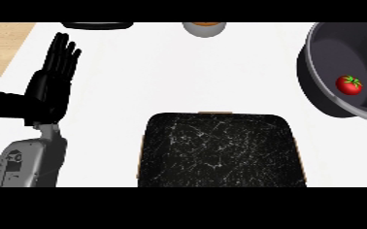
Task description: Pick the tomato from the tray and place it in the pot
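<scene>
A red tomato (349, 85) with a green stem lies inside the dark grey pot (323, 53) at the right edge of the view. The black marbled tray (219, 150) sits at the lower middle of the white counter with nothing on it. My left hand (52, 85) rests open at the left side, fingers straight and pointing up, well apart from the tray. My right hand does not show in the view.
A grey bowl (205, 28) with something orange inside stands at the top middle. A black object (97, 25) shows partly at the top left. A wooden strip (14, 41) borders the counter's left side.
</scene>
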Controlling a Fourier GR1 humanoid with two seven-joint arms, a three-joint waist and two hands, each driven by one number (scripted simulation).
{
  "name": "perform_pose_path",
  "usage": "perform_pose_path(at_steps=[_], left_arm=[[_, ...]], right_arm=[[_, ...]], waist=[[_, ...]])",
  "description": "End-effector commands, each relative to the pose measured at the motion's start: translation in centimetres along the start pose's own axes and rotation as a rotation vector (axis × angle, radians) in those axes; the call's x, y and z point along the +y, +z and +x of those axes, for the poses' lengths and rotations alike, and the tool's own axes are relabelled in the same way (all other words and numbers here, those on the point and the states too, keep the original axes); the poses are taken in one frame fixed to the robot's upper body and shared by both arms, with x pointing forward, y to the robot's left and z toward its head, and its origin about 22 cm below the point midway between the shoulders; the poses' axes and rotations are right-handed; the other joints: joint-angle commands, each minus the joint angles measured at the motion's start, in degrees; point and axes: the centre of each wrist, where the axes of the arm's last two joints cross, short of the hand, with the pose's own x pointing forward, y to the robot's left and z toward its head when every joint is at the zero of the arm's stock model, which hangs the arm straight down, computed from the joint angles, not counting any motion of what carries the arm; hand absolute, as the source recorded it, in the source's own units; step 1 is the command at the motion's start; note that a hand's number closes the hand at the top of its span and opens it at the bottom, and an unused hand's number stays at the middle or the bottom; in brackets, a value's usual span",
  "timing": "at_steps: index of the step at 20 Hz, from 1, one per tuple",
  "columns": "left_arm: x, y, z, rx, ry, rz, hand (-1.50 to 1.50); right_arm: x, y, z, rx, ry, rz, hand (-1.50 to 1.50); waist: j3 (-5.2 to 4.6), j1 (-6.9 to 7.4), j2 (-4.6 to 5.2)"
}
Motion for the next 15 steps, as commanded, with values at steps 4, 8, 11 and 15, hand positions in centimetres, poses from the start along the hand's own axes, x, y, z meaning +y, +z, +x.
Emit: perform_pose_path(at_steps=[4,8,11,15], left_arm=[[-1.6,0.5,-0.4,-0.003,-0.008,-0.001,0.00],[-1.5,-0.9,0.2,-0.016,-0.001,-0.009,0.00],[0.0,0.1,1.4,0.001,0.005,-0.010,0.00],[-0.4,0.3,0.4,-0.009,0.012,-0.005,0.00]], right_arm=[[-6.3,2.6,-2.5,-0.008,-0.040,-0.061,-1.50],[-9.9,2.2,-1.0,-0.037,-0.052,-0.069,-1.50],[-12.1,3.3,-1.4,-0.004,-0.033,-0.077,-1.50],[-13.4,3.9,-1.6,-0.019,-0.029,-0.084,-1.50]], waist=[[0.10,-0.18,0.06],[0.23,-0.11,0.38],[0.26,0.47,0.13],[0.28,0.44,0.23]])
